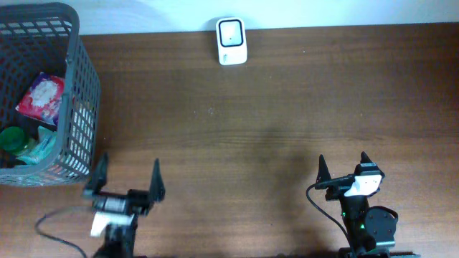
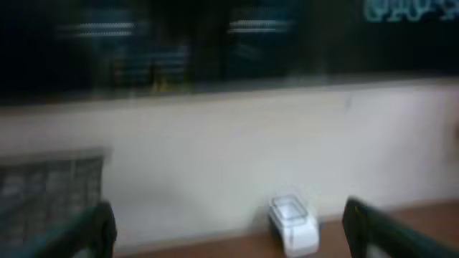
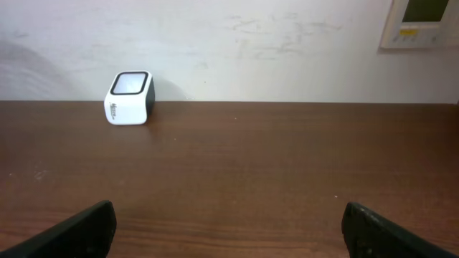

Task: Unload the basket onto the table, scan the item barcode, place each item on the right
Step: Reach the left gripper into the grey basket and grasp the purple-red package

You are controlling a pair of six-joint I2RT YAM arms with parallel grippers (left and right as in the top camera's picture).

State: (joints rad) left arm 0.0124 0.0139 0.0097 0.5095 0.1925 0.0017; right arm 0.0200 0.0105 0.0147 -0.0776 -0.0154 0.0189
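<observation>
Far beyond right end effector [image 1: 343,159], scanner [image 1: 232,41]

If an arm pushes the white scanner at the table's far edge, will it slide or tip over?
The white scanner looks squat and boxy, so it would probably slide, not tip. Its rigid-looking shell likely will not flex.

Soft, even light is falling on the brown table [image 1: 287,107] in the overhead view. The left wrist view is looking very blurry and smeared: the white scanner [image 2: 292,226] and the basket [image 2: 50,186] are showing as fuzzy shapes, and the top is looking dark. The right wrist view is looking bright and sharp, and the scanner is throwing a soft shadow on the wall [image 3: 251,57].
</observation>
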